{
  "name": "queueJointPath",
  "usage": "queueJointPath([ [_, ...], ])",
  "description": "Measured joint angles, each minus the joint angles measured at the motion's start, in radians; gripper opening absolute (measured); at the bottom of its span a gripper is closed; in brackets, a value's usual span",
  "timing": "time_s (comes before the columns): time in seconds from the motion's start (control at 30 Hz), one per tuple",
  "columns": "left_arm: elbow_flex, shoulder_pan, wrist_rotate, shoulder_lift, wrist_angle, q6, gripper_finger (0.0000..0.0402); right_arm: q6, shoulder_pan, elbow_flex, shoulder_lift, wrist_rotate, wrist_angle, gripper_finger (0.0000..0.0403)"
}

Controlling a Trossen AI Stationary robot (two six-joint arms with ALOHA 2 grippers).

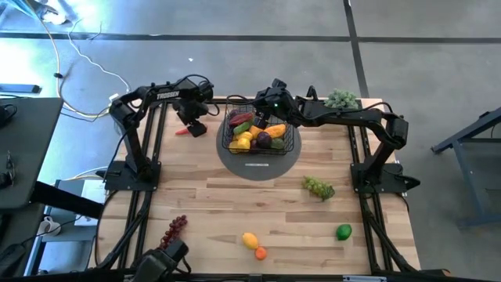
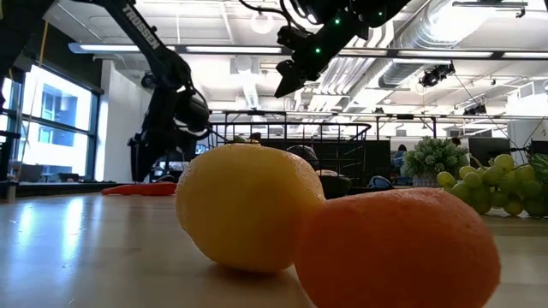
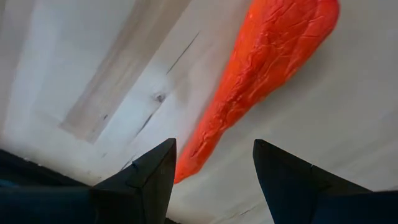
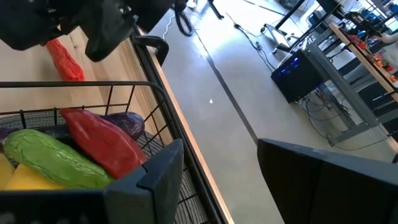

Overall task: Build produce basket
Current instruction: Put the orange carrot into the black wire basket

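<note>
Produce (image 1: 258, 135) of small toy fruits and vegetables fills the black wire-mesh rectangular basket (image 1: 228, 142), which sits on a round grey mat (image 1: 258, 167) at the far middle of the wooden table (image 1: 227, 211). The left gripper (image 3: 212, 163) hangs low over a loose orange-red wrinkled chili (image 3: 261, 74) lying on the table just left of the basket, fingers spread to either side of its tip, not pinching it. The right gripper (image 4: 217, 162) hovers above the basket's far rim, fingers apart and empty. Near the front edge lie a yellow lemon (image 2: 244, 205) touching an orange fruit (image 2: 398, 248), a green grape bunch (image 1: 318, 187), a green lime (image 1: 344, 232) and dark red grapes (image 1: 175, 229).
</note>
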Motion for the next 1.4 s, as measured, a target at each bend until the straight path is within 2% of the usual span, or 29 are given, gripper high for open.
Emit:
queueJointPath([
  [0.23,0.001,-0.004,-0.017,0.037,0.0,-0.008,0.0197,0.001,0.0,0.0,0.0,0.0,0.0,0.0188],
  [0.57,0.001,0.0,-0.026,0.039,0.004,-0.027,0.0143,0.001,0.0,0.0,0.0,0.0,0.0,0.0188],
  [0.97,0.002,-0.018,-0.038,0.045,0.035,-0.069,0.0141,0.028,0.0,0.0,0.0,-0.001,0.003,0.0188],
  [1.27,0.008,-0.046,-0.107,0.101,0.023,-0.095,0.014,0.028,0.0,0.0,0.0,0.011,0.004,0.0188],
  [1.4,0.008,-0.056,-0.103,0.103,0.022,-0.095,0.0126,0.028,0.0,0.0,-0.001,0.023,0.004,0.0188],
])
